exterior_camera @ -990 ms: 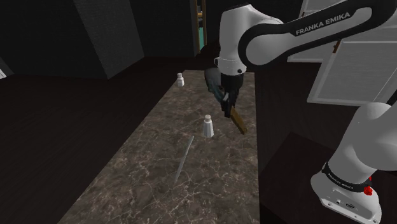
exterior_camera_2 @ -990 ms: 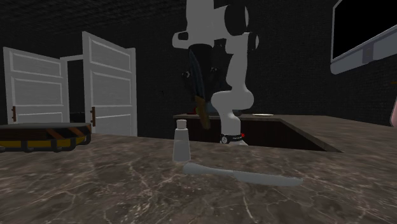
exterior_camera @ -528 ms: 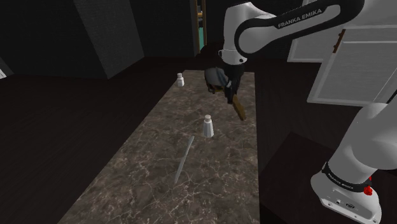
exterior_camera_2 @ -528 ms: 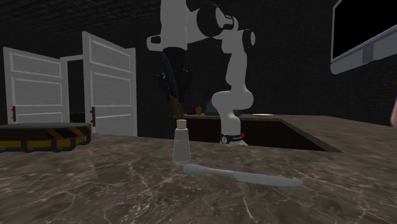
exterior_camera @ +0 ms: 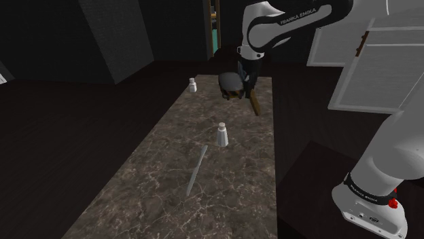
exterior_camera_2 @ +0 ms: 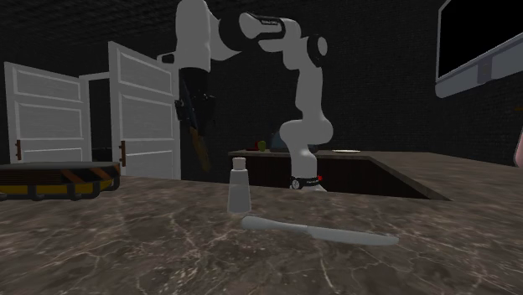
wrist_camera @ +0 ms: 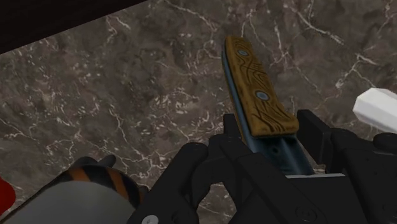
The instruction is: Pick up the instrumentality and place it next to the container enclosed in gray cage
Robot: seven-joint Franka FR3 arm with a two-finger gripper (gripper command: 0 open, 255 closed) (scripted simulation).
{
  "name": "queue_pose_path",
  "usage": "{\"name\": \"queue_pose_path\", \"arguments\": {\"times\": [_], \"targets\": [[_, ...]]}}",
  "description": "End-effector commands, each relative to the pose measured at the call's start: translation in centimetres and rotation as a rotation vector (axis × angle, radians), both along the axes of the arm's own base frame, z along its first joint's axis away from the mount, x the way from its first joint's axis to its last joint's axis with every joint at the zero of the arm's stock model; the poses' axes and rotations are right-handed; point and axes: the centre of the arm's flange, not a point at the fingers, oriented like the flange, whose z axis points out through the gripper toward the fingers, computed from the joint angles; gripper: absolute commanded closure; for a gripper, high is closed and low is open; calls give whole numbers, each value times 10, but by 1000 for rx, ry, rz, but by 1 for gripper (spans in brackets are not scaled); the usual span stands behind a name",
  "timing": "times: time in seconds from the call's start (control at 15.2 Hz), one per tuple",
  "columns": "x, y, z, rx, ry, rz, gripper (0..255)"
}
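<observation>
My gripper (exterior_camera: 247, 83) is shut on a knife with a brown wooden handle (exterior_camera: 255, 105), which hangs down from the fingers above the far end of the marble counter (exterior_camera: 170, 183). In the wrist view the handle (wrist_camera: 259, 95) sticks out past the gripper (wrist_camera: 272, 130), clasped between both black fingers. The caged container (exterior_camera: 231, 82) is a dark rounded thing just beside the gripper at the counter's far end. Its grey body with orange and black stripes (wrist_camera: 83, 194) lies close to the hand. In the second exterior view the gripper (exterior_camera_2: 194, 113) holds the knife (exterior_camera_2: 201, 151) high above the counter, right of the container (exterior_camera_2: 50, 180).
A white bottle (exterior_camera: 221, 134) stands mid-counter, with a long grey utensil (exterior_camera: 196, 170) lying nearer the front. A smaller white bottle (exterior_camera: 193, 85) stands at the far edge, left of the container. The counter's right edge drops beside my stand (exterior_camera: 370, 204). White doors (exterior_camera_2: 142, 121) stand behind.
The arm has swung toward the far end of the counter, carrying the knife from beside the mid-counter bottle to beside the caged container. The grip has not changed.
</observation>
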Motion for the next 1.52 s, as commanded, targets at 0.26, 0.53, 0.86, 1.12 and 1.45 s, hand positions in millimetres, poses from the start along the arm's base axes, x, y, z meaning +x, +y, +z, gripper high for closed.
{"name": "queue_pose_path", "arguments": {"times": [0.26, 0.53, 0.86, 1.12, 1.45], "targets": [[14, -28, -20, 0, 0, 1, 255], [14, -28, -41, 0, 0, 1, 255], [14, -28, -68, 0, 0, 1, 255], [14, -28, -89, 0, 0, 1, 255], [14, -28, -115, 0, 0, 1, 255]]}}
